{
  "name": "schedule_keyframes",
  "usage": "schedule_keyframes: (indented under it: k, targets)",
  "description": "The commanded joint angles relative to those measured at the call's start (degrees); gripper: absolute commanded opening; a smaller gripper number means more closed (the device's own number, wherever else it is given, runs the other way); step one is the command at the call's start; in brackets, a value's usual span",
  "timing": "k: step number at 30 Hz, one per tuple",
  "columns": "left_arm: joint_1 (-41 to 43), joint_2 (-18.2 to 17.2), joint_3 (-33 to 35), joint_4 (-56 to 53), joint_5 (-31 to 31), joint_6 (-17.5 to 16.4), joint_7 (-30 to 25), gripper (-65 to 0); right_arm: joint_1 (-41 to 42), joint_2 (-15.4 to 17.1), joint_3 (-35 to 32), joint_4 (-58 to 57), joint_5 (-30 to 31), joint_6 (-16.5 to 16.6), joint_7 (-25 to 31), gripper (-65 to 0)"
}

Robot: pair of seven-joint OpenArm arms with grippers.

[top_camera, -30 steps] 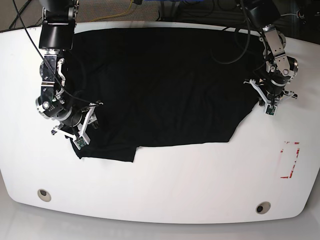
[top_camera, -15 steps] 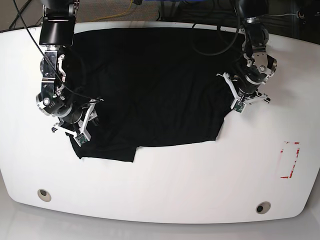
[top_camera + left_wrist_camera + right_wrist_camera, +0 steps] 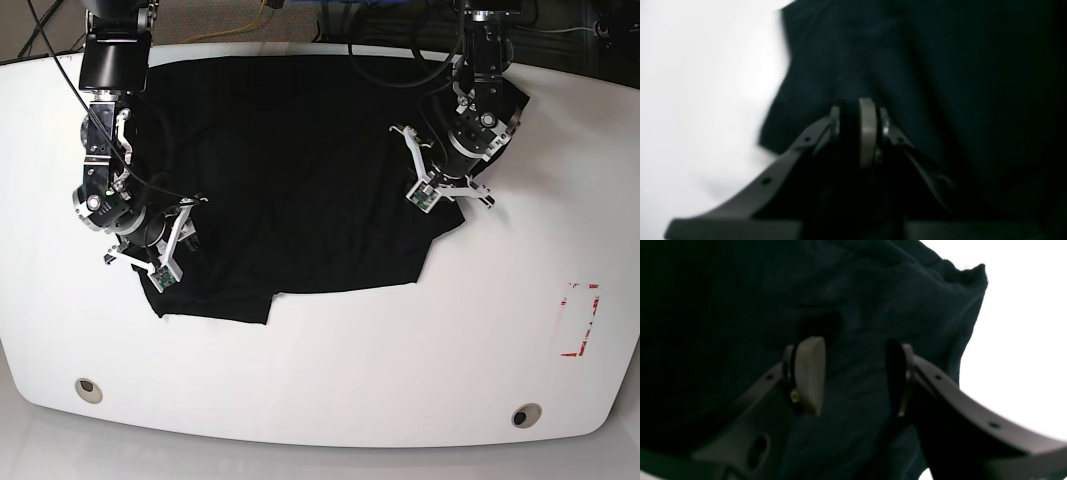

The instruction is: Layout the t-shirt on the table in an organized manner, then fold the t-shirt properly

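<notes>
- Jaws of the left gripper [image 3: 858,110] pressed together on a fold of the t-shirt [image 3: 300,170], black cloth pinched between the pads in the left wrist view.
- Jaws of the right gripper [image 3: 853,373] spread, pads apart with dark cloth lying between and under them; not clamped.
- t-shirt spread across the far half of the surface [image 3: 330,370], black, mostly flat, near edge uneven with a step at lower left.
- Left gripper in base view [image 3: 447,190] sits over the shirt's right side, cloth there bunched and drawn inward under it.
- Right gripper in base view [image 3: 158,260] sits over the shirt's left near corner, right at the cloth edge.
- Red outline mark [image 3: 580,320] on the bare surface at right, well apart from the shirt.
- Two round metal inserts [image 3: 88,389] near the front edge, both uncovered.
</notes>
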Motion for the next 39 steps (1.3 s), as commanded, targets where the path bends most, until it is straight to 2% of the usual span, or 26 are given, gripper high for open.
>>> schedule_keyframes:
  k: [1,14,24,33,36,39]
  targets:
    - [-0.4,-0.1,0.3,1.2,-0.4,0.5,-1.0,-59.9,1.4,0.8,0.3,1.2,0.7,0.0,0.9,-37.5]
    - [-0.4,-1.2,0.7,1.5,-0.5,0.5,-0.9,-60.1,1.4,0.8,0.3,1.3,0.7,0.0,0.9,-37.5]
    - [-0.4,-1.8,0.3,6.9,-0.9,0.5,-1.2,-60.1,1.3,0.7,0.3,1.3,0.7,0.0,0.9,-37.5]
    - [-2.9,-0.4,-5.2,8.0,-2.2,0.5,-1.1,-58.4,1.2,-0.1,0.3,1.3,0.7,0.0,0.9,-37.5]
    - [-3.6,0.3,-9.1,7.9,-4.6,0.5,-0.8,-51.1,1.1,-0.2,0.3,1.3,0.7,0.0,0.9,-37.5]
    - [-3.9,0.3,-12.1,7.6,-7.2,0.5,-0.8,-38.1,1.1,-0.2,0.3,1.3,0.7,0.0,0.9,-37.5]
